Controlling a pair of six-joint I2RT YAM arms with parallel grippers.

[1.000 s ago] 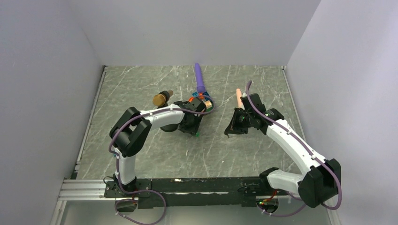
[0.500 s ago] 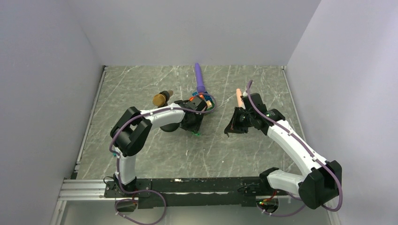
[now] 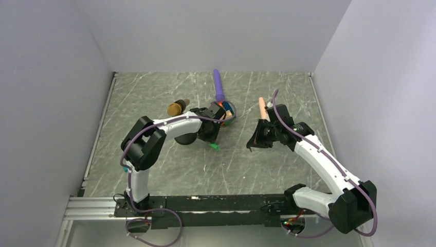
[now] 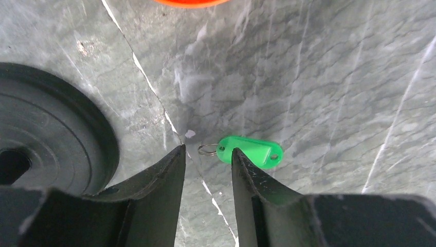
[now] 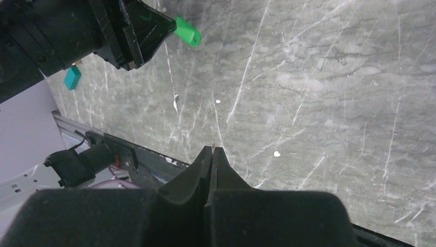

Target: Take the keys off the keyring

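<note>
While your left tool (image 4: pixel 206 157) hangs low over the counter (image 4: pixel 319 77), its two fingers stand partly apart with a clear gap between them, and nothing is gripped in that gap. The keyring (image 4: pixel 207 149), a thin silvery wire loop, lies flat on the stone right at the mouth of the gap, just ahead of the fingertips. The green key (image 4: pixel 252 152) lies flat too. The ring meets its left end, and the key stretches away to the right. In the left wrist view, the finger on the right overlaps the near end of the key. You cannot tell from here whether it presses on the key or only stands above it. The other finger is clear of both ring and key. A black disc (image 4: pixel 51 128) sits on the counter just to the left of that finger, and the edge of an orange thing (image 4: pixel 190 2) shows at the top of the view.

Your right tool (image 5: pixel 212 150) is clenched, its fingertips pressed together on a small thin thing that sticks out past them. It is held above bare stone, well apart from the key and to its right in the overhead view. From its camera you see the left tool's fingers at the key, and a teal block (image 5: pixel 72 77) beside the left arm.
</note>
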